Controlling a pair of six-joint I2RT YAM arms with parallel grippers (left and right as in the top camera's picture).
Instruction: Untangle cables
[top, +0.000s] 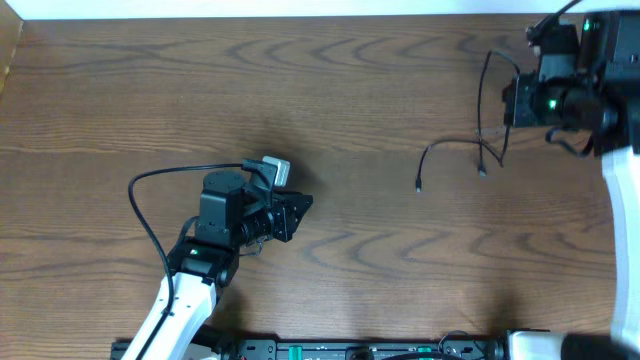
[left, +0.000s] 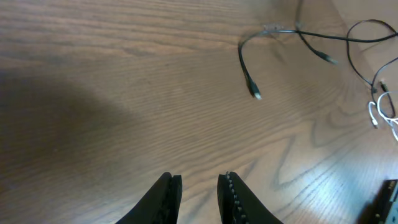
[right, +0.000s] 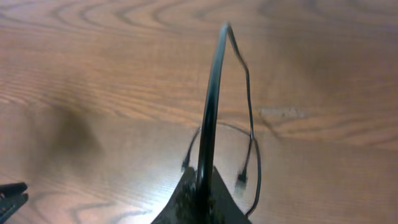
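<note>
- Your right claw (right: 202, 186) is clamped on the thin black cord (right: 212, 93) at the far right of the brown wooden table (top: 300, 90).
- From that grip the cord arches up, then drops to the wood.
- Its two small plug ends (right: 242, 180) lie apart on the table.
- Your left claw (left: 199, 186) stands slightly apart and empty, well away from the cord.
- A thin white cord (left: 375, 113) loops beside the black one.

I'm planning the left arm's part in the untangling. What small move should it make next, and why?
Probably reach the left gripper toward the loose plug end lying on the table. It is empty and only slightly open, while the right gripper is shut on the black cable, holding it raised.
</note>
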